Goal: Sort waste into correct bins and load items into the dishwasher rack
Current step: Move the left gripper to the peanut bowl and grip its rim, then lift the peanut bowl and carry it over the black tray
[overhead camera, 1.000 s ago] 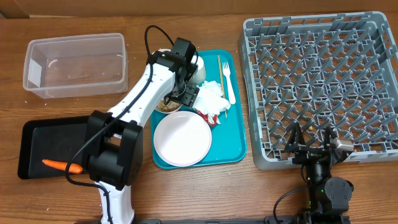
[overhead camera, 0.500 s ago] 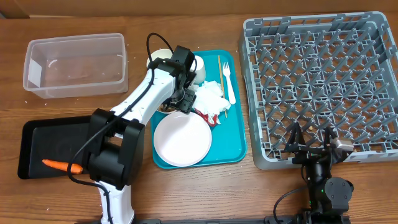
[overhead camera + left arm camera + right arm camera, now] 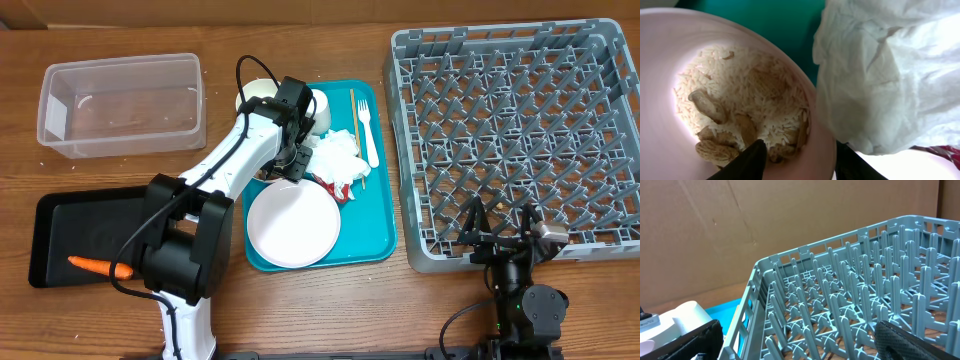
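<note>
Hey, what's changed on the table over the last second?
The left gripper shifted toward the plate and settled onto the bowl of food bits, jaws narrowing astride its rim, not yet gripping. The right gripper, carrot, napkin and rack stayed put.

In the left wrist view, the bowl (image 3: 660, 100) is cut off by the left and bottom edges, and the napkin (image 3: 890, 75) by the top and right edges. From overhead, that bowl is almost wholly hidden under the left end effector (image 3: 290, 165). The rack (image 3: 840, 305) is cropped by the right wrist view's right and bottom edges.
</note>
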